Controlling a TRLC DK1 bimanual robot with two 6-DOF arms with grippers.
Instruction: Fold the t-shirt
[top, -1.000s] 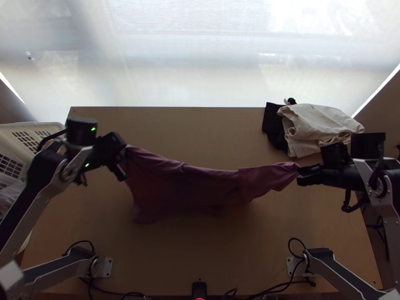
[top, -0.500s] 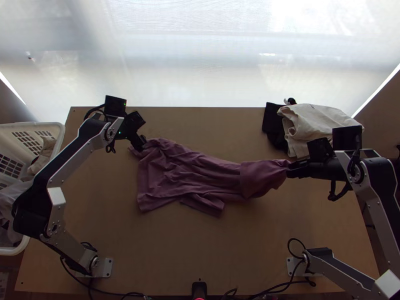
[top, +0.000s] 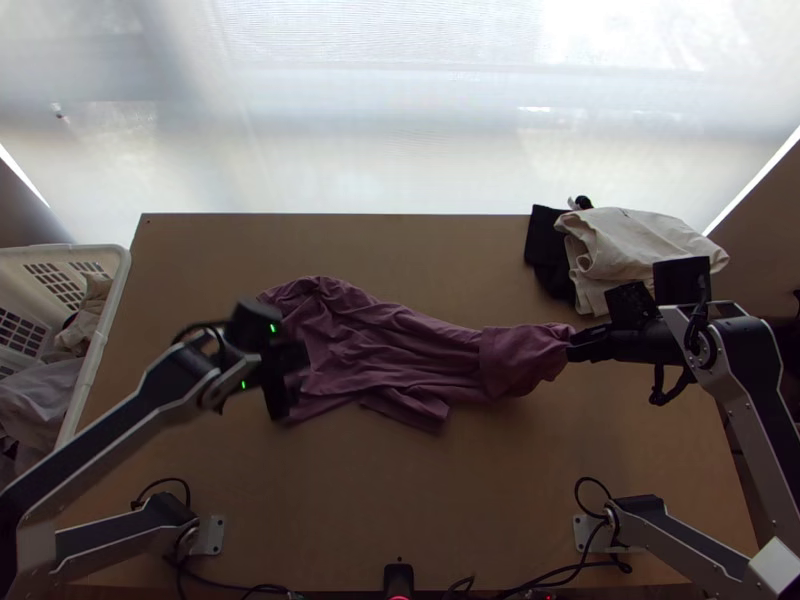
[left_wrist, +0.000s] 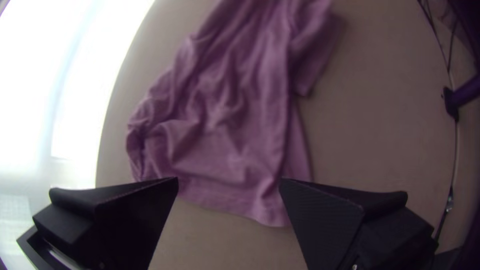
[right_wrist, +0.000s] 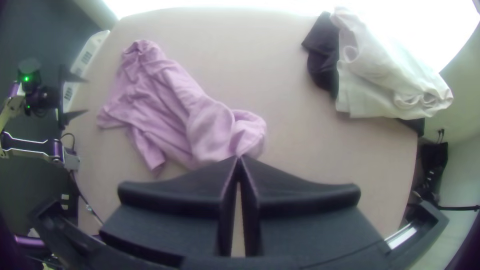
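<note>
Shows t-shirt (top: 375, 350) from above, lengthwise nine to three o'clock, clamped at three in right pincer (top: 573, 350), near parted left pincer (top: 280, 402).

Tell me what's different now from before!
The left gripper let go of the purple shirt, and open, moved toward the table's near edge. The shirt came down onto the table. The right gripper eased a little left, still pinching its end. The pale cloth and basket stayed put.

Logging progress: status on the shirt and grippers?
Left gripper open, right gripper shut on shirt. Shirt rumpled, not neatly folded. Pale cloth clear of shirt.
</note>
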